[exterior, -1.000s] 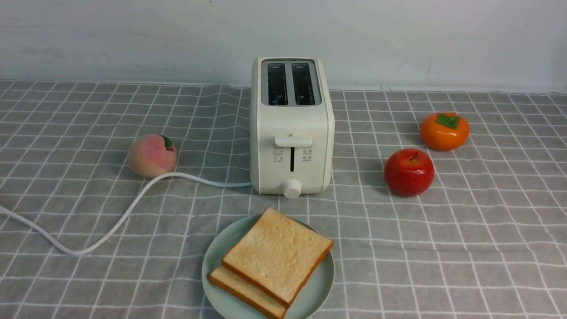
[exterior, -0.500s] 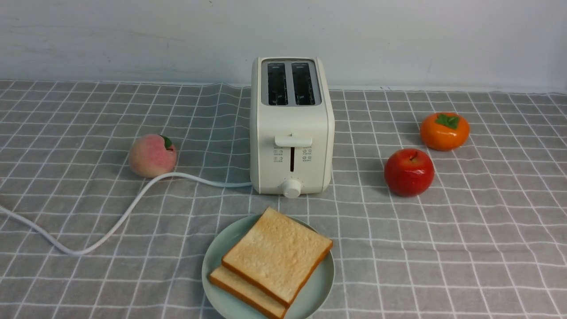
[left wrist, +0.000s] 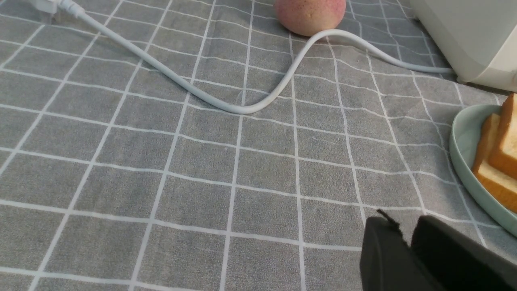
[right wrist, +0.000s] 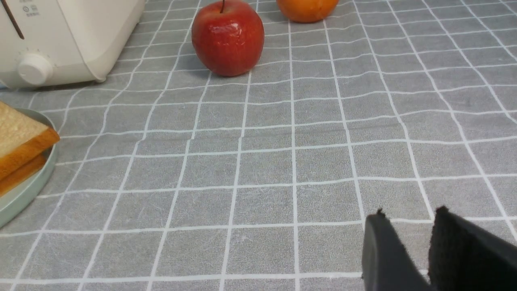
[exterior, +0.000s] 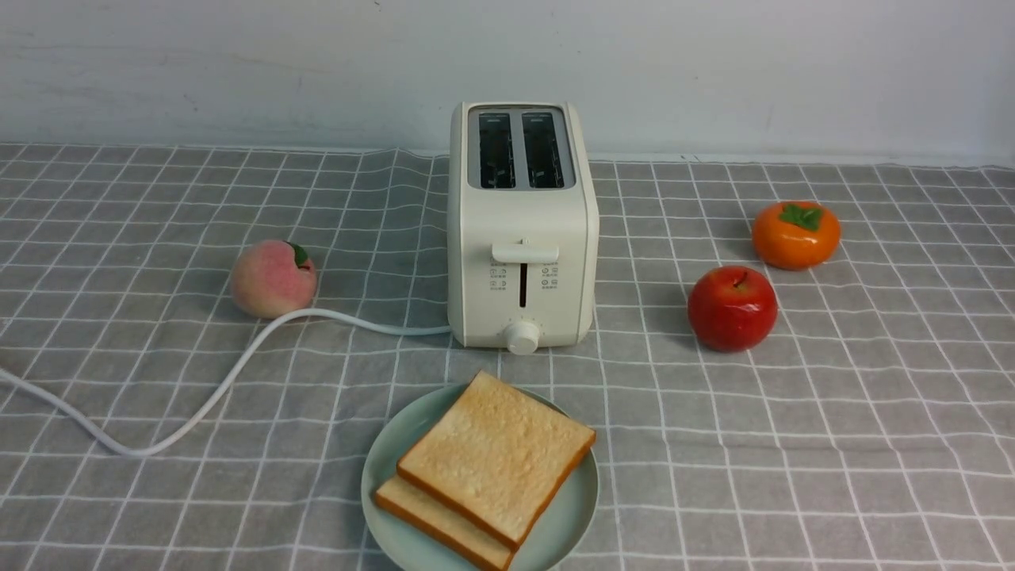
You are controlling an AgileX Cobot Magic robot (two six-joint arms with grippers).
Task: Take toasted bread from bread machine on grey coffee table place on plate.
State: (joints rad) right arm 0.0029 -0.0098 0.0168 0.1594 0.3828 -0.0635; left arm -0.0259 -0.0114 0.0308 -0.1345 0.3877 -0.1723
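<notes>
Nearest the robot, on the grey coffee table (exterior: 793, 444): the plate (exterior: 381, 468), pale mint green, carrying the toasted bread (exterior: 496, 456), two slices stacked flat, the upper one skewed across the lower and reaching toward the far right rim.

Low over bare cloth to the plate's left, seen only in its wrist view: the left gripper (left wrist: 408, 232), dark fingers (left wrist: 381, 252) almost together with a thin slit between them, nothing in the slit (open or shut, cannot tell). To the plate's right, likewise low over the cloth: the right gripper (right wrist: 408, 224), a narrow empty gap between its fingers (right wrist: 464, 250), holding nothing; again cannot tell whether parted or closed.

Just behind the plate: the bread machine (exterior: 521, 238), upright, both slots dark and empty, lever up. From its left base, a white cord (exterior: 198, 412) looping across the cloth past a peach (exterior: 273, 278). Right of the toaster, a red apple (exterior: 732, 308); farther back, an orange persimmon (exterior: 795, 235). Beyond, a pale wall (exterior: 238, 71).
</notes>
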